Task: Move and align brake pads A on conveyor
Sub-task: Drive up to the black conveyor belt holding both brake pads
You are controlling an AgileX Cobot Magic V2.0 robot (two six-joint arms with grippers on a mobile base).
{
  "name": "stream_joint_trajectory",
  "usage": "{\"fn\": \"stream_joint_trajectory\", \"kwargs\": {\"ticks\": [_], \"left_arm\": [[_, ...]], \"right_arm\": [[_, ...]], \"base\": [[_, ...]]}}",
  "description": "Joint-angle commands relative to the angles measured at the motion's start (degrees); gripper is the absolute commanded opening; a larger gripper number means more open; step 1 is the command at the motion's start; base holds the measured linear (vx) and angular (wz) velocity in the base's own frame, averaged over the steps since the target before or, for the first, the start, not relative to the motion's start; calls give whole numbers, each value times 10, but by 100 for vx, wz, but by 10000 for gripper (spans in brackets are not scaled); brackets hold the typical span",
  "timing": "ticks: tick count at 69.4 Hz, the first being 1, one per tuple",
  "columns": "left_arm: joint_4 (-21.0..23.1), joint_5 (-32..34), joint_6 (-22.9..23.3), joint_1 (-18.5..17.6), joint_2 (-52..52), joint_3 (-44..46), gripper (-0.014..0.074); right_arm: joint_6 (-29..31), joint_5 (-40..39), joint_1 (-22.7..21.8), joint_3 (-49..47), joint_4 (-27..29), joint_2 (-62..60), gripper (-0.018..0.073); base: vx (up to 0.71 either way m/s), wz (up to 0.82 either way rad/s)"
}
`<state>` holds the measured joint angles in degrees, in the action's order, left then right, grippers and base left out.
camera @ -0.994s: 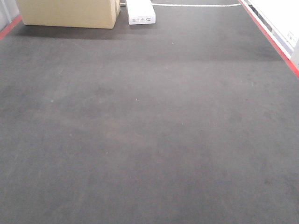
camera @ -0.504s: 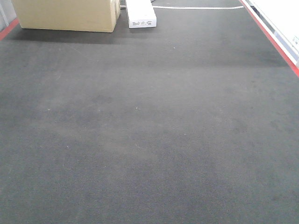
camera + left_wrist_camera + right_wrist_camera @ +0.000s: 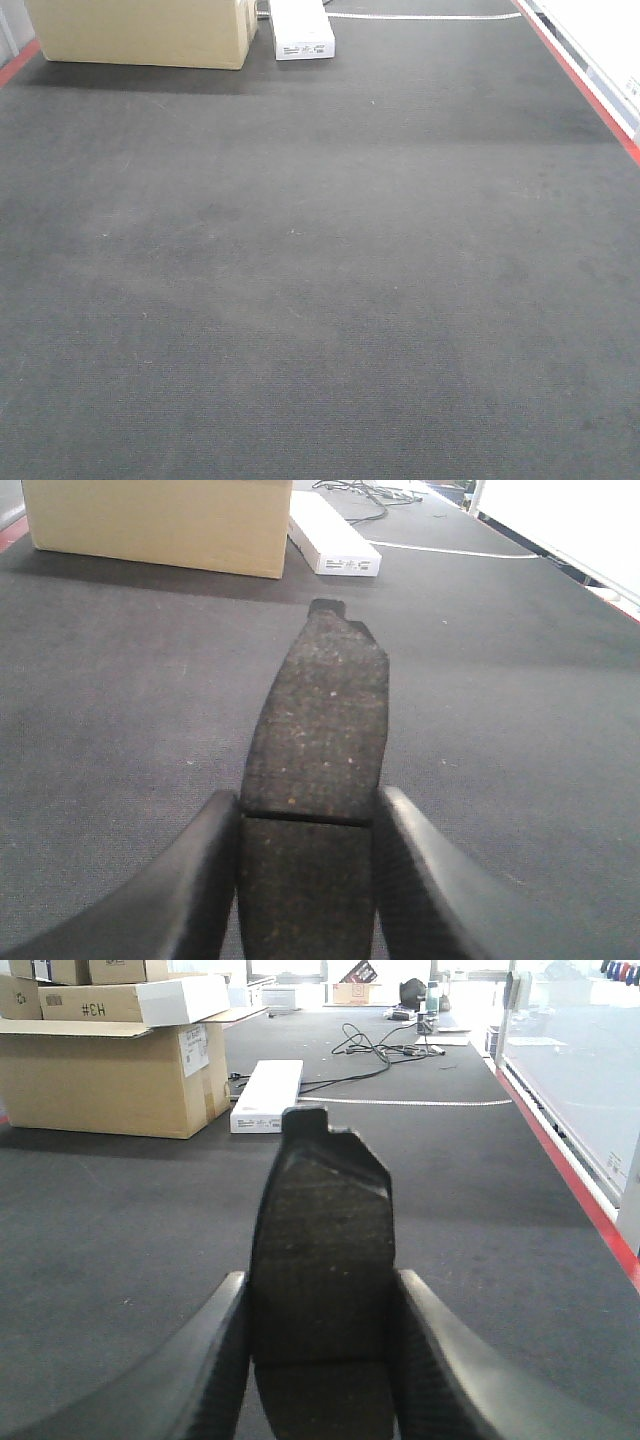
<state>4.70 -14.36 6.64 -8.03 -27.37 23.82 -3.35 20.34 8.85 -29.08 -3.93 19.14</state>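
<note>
The dark grey conveyor [image 3: 320, 280] fills the front view, where no brake pad and neither gripper shows. In the left wrist view my left gripper [image 3: 308, 820] is shut on a brake pad A [image 3: 318, 720], gripped by its long sides. Its speckled grey-brown face with the cross groove points up, and its far end sticks out over the belt [image 3: 520, 700]. In the right wrist view my right gripper [image 3: 320, 1300] is shut the same way on a second brake pad A [image 3: 322, 1230], held above the belt [image 3: 130, 1220].
A tan cardboard box [image 3: 140, 35] and a flat white box [image 3: 300, 35] stand at the belt's far left end. A red edge strip [image 3: 585, 85] runs along the right side. More stacked cartons [image 3: 110, 1050] and loose cables [image 3: 385, 1045] lie beyond.
The front view is unchanged: the boxes sit at the same place in the frame as in the latest earlier picture. The belt surface looks the same.
</note>
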Motion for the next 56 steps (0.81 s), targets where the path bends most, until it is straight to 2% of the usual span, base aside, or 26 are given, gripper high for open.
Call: {"fn": "stream_joint_trajectory", "kwargs": {"ticks": [1,31,42,56], "left_arm": [[3,56,4,-2,-3,17,-6],[4,68,4,-2,-3,17,-6],[32,62,19,-2,-4,25,-4],[-3,1,18,-2,-87,113,2]], "right_arm": [[3,-57,0,-16,-4,6,-2],[3,-57,0,-16,-4,6,-2],[3,-57,0,-16,-4,6,-2],[1,-57,0,-16,-4,6,-2]], "base": [[0,0],[0,0],[0,0],[0,0]]}}
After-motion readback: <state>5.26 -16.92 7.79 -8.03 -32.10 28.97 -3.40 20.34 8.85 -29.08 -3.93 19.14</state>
